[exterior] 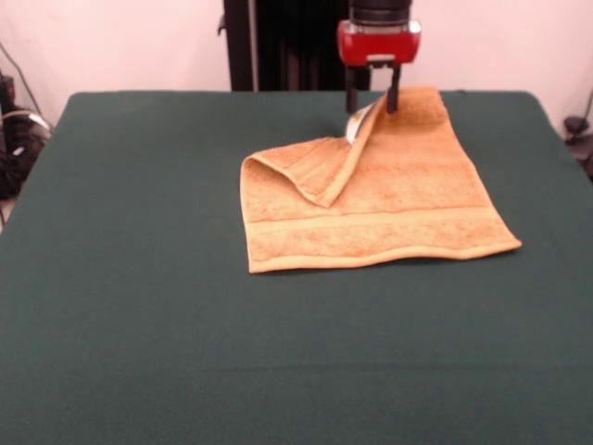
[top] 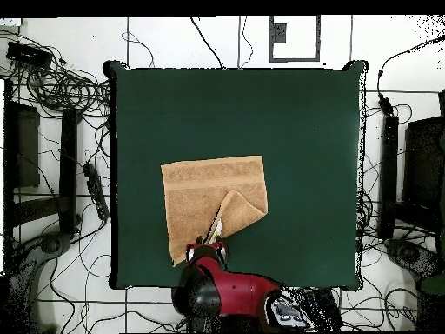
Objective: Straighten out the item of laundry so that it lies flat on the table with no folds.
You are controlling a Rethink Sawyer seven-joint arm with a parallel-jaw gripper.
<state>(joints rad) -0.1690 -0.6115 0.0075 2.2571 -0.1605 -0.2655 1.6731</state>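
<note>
The orange-tan towel (exterior: 389, 199) lies on the far middle of the dark green table (exterior: 139, 306). Its far left corner is folded over the rest, and the flap (exterior: 320, 167) rises to my gripper (exterior: 372, 104). The gripper hangs at the towel's far edge, open at that lifted corner, with a small white tag (exterior: 352, 127) showing just below. The near border band lies flat. In the overhead view the towel (top: 204, 196) sits left of centre near the robot's side, with the flap (top: 242, 211) lying across it and the red gripper (top: 209, 250) at its bottom edge.
The robot's black pedestal (exterior: 287, 42) stands behind the table's far edge. Cables and dark equipment (top: 52, 130) lie on the floor round the table. Green cloth spreads wide on all sides of the towel.
</note>
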